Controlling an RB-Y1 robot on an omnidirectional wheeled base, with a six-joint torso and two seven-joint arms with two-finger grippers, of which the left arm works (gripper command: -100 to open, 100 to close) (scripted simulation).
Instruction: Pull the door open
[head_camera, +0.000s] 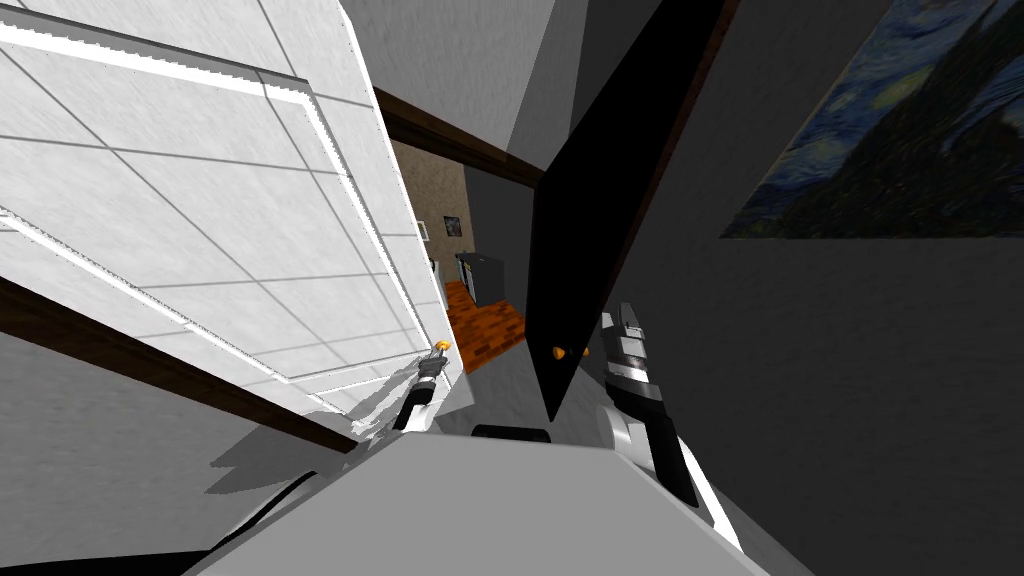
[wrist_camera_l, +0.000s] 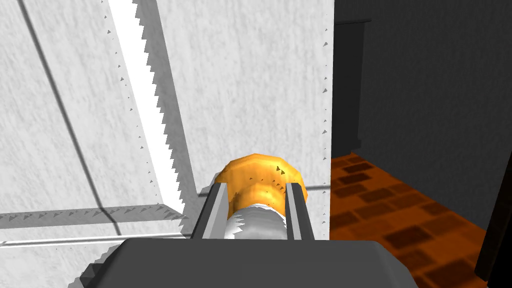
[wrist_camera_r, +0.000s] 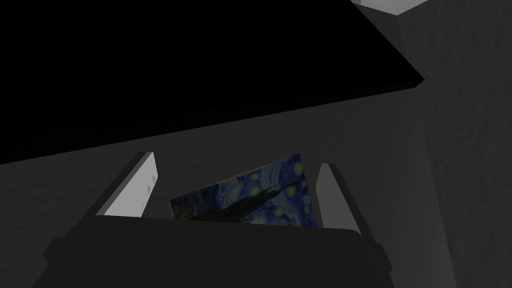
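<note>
White and panelled, the door (head_camera: 250, 200) took up the whole of your left side, with a dark brown wooden strip (head_camera: 150, 350) crossing under it. Its orange knob (wrist_camera_l: 257, 175) sat low on the door, just beside the free edge. Past that edge a gap showed an orange, brick-patterned floor (wrist_camera_l: 400, 210) running away between dark grey walls. On the other side of the gap, a tall black slab (head_camera: 600, 200) came down to a point, with two small orange knobs (head_camera: 570, 352) near its tip. Farther off on the brick floor stood a dark cabinet (head_camera: 480, 275), and a small picture (head_camera: 452, 226) hung on the tan far wall. A big blue night-sky painting (head_camera: 900, 130) hung on the grey wall to your right.

Your left gripper (wrist_camera_l: 257, 187) reached straight at the door, its two fingers (wrist_camera_l: 217, 210) pinching the neck of the knob from both sides. Your right gripper (wrist_camera_r: 236, 162) was raised beside the black slab, off the door, fingers spread wide with nothing between them.

The knob's pale stem was half covered by the gripper's dark body, and the door's edge and the black slab cut off most of the far room.
</note>
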